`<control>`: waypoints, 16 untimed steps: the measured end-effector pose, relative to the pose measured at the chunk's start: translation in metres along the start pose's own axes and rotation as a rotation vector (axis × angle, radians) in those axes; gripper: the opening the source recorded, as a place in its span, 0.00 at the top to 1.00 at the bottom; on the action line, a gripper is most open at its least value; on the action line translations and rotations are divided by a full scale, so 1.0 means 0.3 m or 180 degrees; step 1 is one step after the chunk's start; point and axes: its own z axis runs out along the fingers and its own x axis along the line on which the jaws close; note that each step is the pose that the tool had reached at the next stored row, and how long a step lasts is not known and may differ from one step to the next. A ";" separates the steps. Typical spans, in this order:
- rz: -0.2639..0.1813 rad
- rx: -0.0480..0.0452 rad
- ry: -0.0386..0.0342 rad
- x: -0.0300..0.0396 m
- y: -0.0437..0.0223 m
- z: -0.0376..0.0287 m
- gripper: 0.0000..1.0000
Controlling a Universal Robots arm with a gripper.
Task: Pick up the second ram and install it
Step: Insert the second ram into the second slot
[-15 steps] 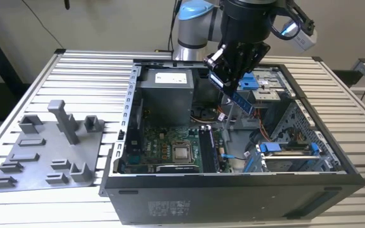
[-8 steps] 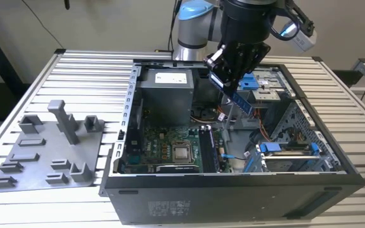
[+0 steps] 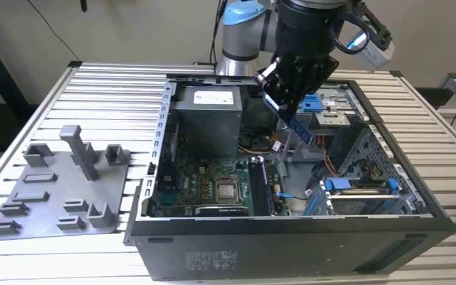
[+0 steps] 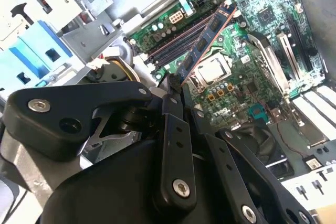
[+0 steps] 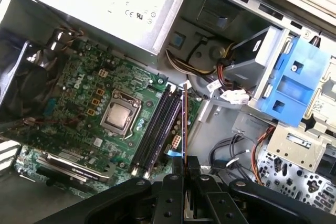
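My gripper (image 3: 285, 102) hangs above the open computer case (image 3: 291, 237), shut on the second ram (image 3: 298, 126). The ram is a thin blue-dark stick that slants down from the fingers toward the inside of the case. In the second wrist view the ram (image 4: 206, 41) reaches out from the gripper (image 4: 176, 85) over the long black memory slots (image 4: 176, 45). It appears edge-on in the first wrist view, where the ram (image 5: 184, 124) lies beside and above the slots (image 5: 157, 129), held by the gripper (image 5: 185, 165). The stick is clear of the motherboard (image 3: 204, 178).
Inside the case are the CPU socket (image 3: 228, 190), the grey power supply (image 3: 208, 116), loose cables (image 5: 231, 98) and blue drive caddies (image 3: 358, 187). A grey fixture plate with blocks (image 3: 62, 190) lies on the slatted table at the exterior view's left.
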 end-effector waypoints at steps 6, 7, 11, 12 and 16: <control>0.0235 0.0025 -0.0002 0.001 0.000 0.008 0.86; 0.0266 0.0035 0.0001 0.001 0.000 0.009 0.86; 0.0373 0.0071 0.0011 0.001 0.000 0.011 0.86; 0.0393 0.0079 0.0014 0.001 0.000 0.012 0.86; 0.0439 0.0096 0.0025 0.001 0.000 0.013 0.86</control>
